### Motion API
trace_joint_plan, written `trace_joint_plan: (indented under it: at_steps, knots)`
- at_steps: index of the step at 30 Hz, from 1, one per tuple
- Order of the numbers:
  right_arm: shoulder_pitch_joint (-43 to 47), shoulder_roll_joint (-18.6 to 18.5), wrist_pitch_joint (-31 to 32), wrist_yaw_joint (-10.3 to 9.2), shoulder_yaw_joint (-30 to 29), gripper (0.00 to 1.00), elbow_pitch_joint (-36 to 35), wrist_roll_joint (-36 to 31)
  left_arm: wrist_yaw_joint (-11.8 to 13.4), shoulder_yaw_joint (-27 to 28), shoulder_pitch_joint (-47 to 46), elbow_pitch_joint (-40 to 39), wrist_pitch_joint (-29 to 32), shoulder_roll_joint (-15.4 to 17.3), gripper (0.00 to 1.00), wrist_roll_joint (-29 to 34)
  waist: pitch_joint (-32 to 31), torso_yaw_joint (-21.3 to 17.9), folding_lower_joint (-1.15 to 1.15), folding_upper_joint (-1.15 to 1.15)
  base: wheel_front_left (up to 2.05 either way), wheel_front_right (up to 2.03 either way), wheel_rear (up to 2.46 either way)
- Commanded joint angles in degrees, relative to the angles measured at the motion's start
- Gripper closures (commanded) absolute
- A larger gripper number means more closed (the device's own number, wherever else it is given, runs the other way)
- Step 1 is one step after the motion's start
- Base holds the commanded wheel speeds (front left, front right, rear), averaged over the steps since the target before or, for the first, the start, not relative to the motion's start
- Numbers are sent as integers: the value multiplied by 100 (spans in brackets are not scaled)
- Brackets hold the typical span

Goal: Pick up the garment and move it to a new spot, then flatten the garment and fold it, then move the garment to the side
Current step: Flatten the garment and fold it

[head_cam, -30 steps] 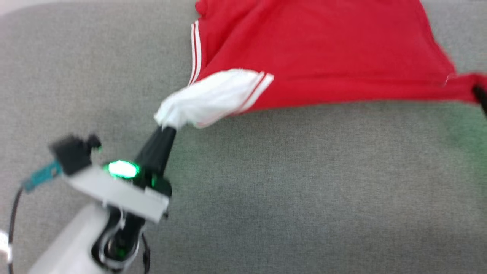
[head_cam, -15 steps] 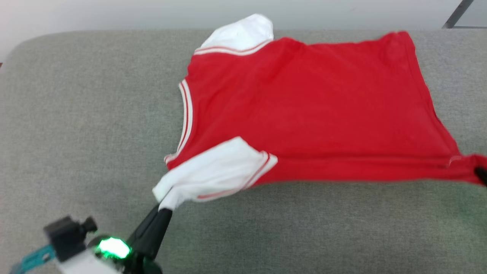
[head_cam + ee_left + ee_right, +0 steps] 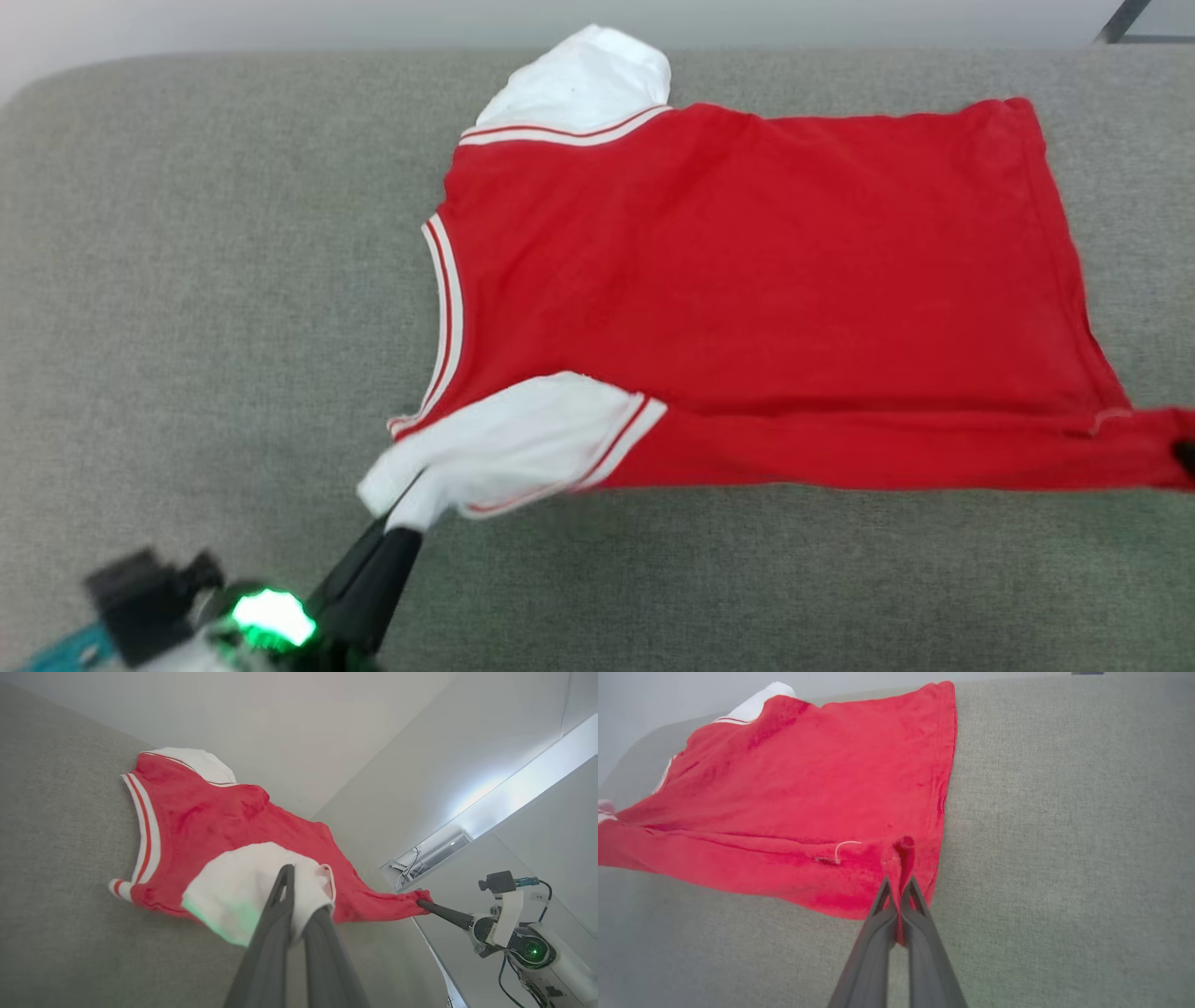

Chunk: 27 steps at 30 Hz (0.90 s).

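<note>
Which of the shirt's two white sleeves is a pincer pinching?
The near sleeve of the red shirt, closest to the robot: the left pincer is shut on its tip. The far sleeve lies untouched near the back edge of the grey cushion.

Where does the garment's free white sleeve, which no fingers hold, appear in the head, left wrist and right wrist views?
Head view: the free white sleeve is at the top, slightly left of centre.
Left wrist view: the sleeve is at upper left.
Right wrist view: the sleeve is at the top left, behind red cloth.
Shared landmark: the striped trim where it joins the garment.
</note>
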Motion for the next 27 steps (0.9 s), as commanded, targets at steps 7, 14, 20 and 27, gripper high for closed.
trace_joint_plan:
  at_steps: [7,14,20,27]
  knots:
    - [-1124,122,254,-6,261,100,513,-126,-35,-349,-1307,521,264,-229,100,-186,267,58,0,0,0,0,0]
    - [-1958,105,182,-6,572,100,1208,-157,-37,-706,-2462,1175,173,-402,100,-447,513,140,0,0,0,0,0]
    - [-2326,175,-4,-6,645,100,1664,-182,-35,-895,-3025,1730,19,-487,100,-596,712,114,0,0,0,0,0]
    - [-2500,280,-246,-6,727,100,2214,-248,-34,-1078,-3361,2756,-43,-645,100,-548,869,128,0,0,0,0,0]
